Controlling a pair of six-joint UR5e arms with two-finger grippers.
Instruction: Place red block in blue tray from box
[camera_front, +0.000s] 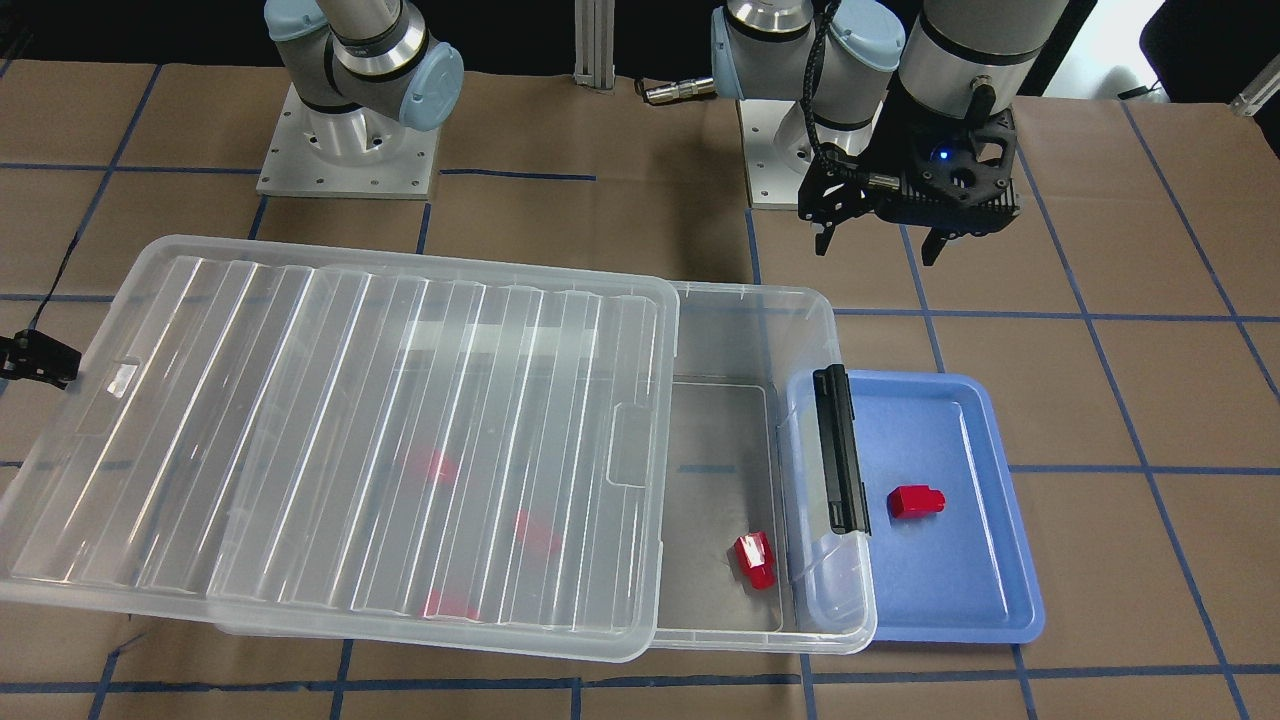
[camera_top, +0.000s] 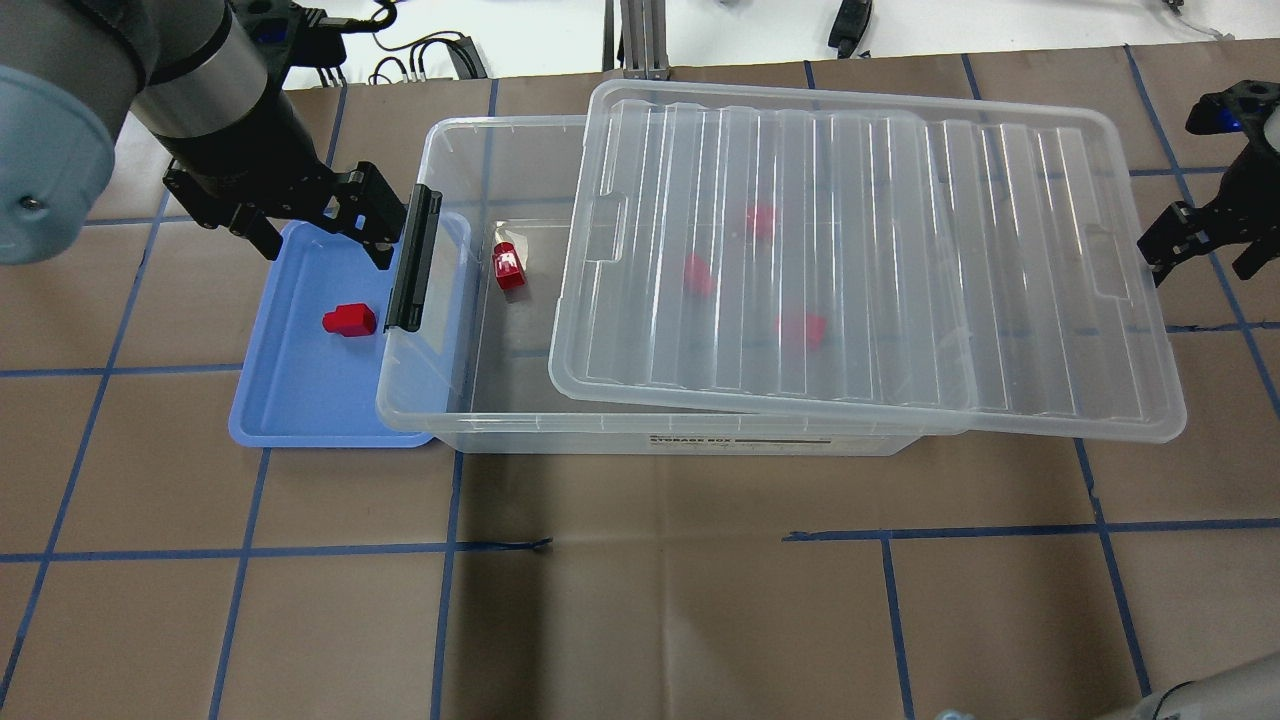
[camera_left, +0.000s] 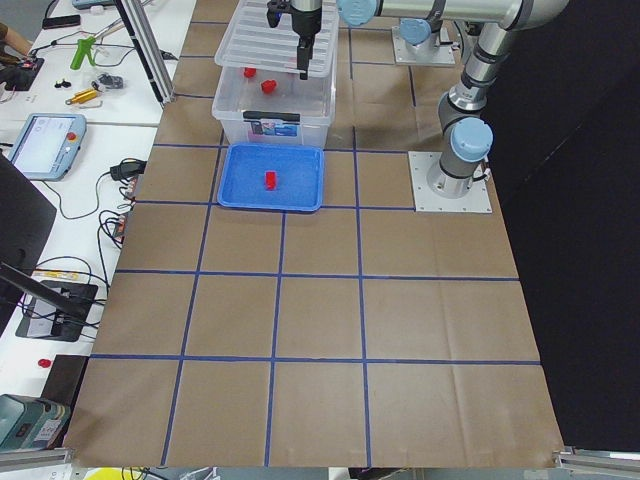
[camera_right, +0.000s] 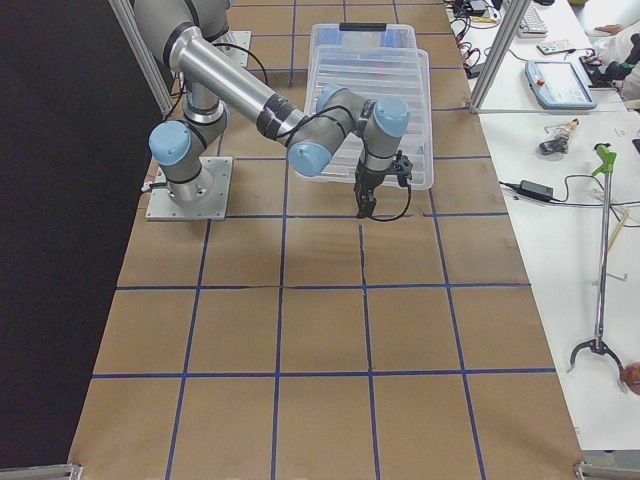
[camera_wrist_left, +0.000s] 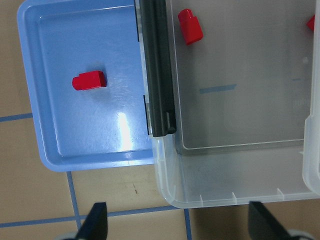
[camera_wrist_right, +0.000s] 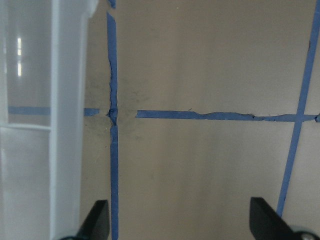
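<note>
One red block (camera_front: 917, 500) lies in the blue tray (camera_front: 960, 590), also seen from overhead (camera_top: 349, 320) and in the left wrist view (camera_wrist_left: 89, 80). The tray's edge is tucked under the box (camera_top: 470, 425) at its latch (camera_top: 413, 258) end. My left gripper (camera_top: 325, 245) is open and empty, above the tray's back edge. A red block with a pale shiny face (camera_top: 508, 268) lies in the box's uncovered part. Three more red blocks (camera_top: 697, 275) show blurred under the shifted lid (camera_top: 860, 260). My right gripper (camera_top: 1200, 255) is open and empty beside the lid's far end.
The lid covers most of the box and overhangs the end away from the tray. Brown paper with blue tape lines covers the table (camera_top: 640, 580). The arm bases (camera_front: 345, 150) stand behind the box.
</note>
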